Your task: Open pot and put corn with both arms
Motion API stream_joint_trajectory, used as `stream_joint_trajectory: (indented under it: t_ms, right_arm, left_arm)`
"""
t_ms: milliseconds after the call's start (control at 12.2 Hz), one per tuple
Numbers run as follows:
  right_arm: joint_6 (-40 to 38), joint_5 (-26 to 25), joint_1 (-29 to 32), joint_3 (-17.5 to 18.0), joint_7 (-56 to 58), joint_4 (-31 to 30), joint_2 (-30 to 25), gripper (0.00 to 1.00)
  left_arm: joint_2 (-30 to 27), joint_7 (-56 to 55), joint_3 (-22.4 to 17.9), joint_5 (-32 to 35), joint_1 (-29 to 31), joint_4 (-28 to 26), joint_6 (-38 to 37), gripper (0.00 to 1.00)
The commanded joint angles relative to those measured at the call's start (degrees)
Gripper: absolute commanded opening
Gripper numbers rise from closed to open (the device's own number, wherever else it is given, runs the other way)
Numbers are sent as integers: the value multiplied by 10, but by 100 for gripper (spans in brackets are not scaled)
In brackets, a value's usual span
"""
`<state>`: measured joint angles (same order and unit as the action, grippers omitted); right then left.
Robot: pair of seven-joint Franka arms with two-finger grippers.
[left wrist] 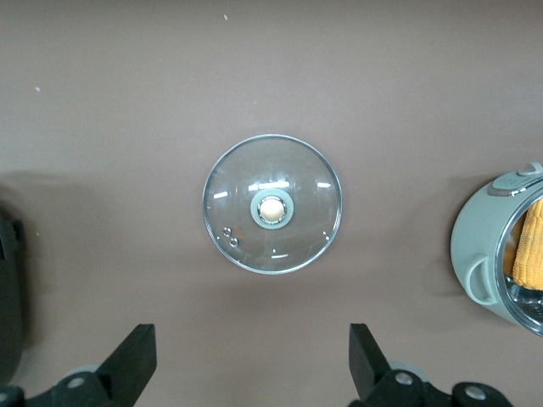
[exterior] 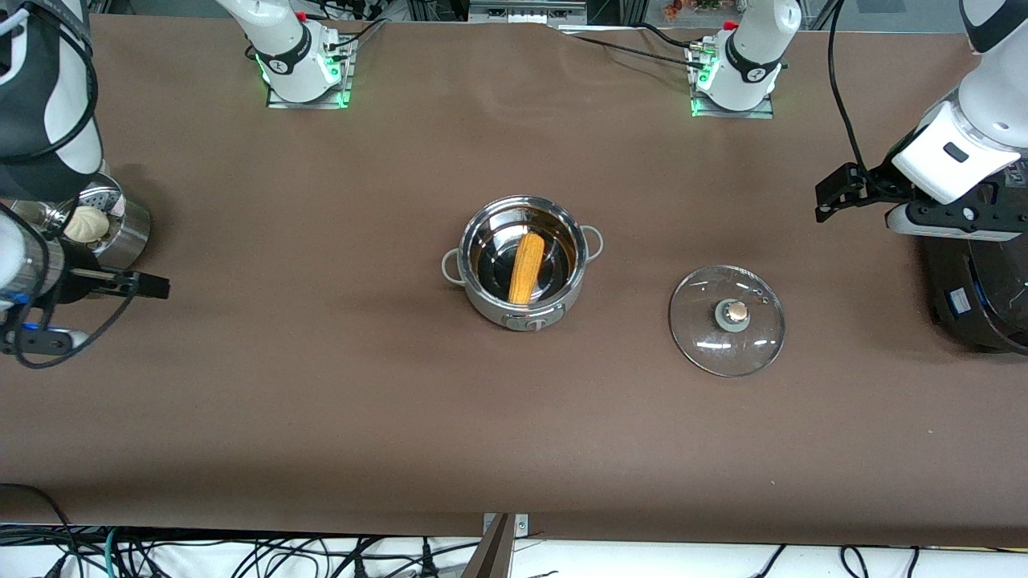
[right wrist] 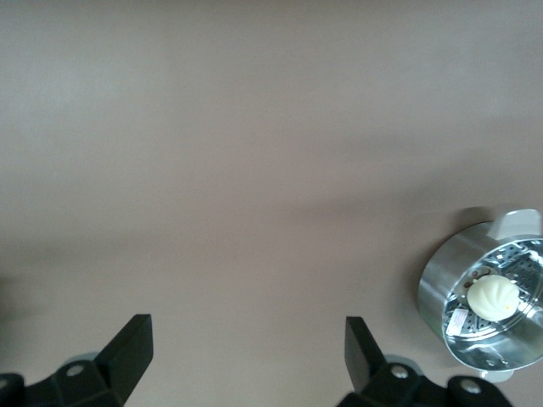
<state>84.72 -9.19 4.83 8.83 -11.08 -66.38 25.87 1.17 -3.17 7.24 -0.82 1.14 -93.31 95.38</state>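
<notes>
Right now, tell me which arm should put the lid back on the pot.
Left. The glass lid lies on the table toward the left arm's end, beside the pot holding the corn. The left end effector is open with the lid in view; the right end effector is moving near the steamer basket.

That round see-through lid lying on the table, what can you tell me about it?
The glass lid is a clear round disc with a thin metal rim and a small beige knob on a grey collar at its middle. It lies flat on the brown table, knob up, beside the open pot, toward the left arm's end and slightly nearer the front camera. Only the table touches it. The open left gripper hangs above, empty.
</notes>
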Motion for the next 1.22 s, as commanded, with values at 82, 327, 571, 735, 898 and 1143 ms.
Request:
stream_joint_trajectory:
  t_ms: [82,327,571,735,898,1143]
  right_arm:
    - [38,20,0,-45,-19,-146,-157,100]
    - [69,84,24,-77,135,-205,-202,100]
    - [68,85,27,-78,150,-207,-206,100]
    - [49,85,26,-76,150,-183,-184,100]
    - [45,83,26,-76,150,-170,-175,100]
    - [48,85,29,-77,150,-168,-168,100]
  left_arm:
    - [13,13,-54,11,-39,27,1,100]
    - [11,12,-50,13,-40,26,-7,100]
    - [12,11,-49,13,-41,27,-22,100]
    - [11,11,-50,12,-40,27,-22,100]
    - [12,11,-50,12,-41,27,-22,100]
    - [12,11,-50,12,-41,26,-22,100]
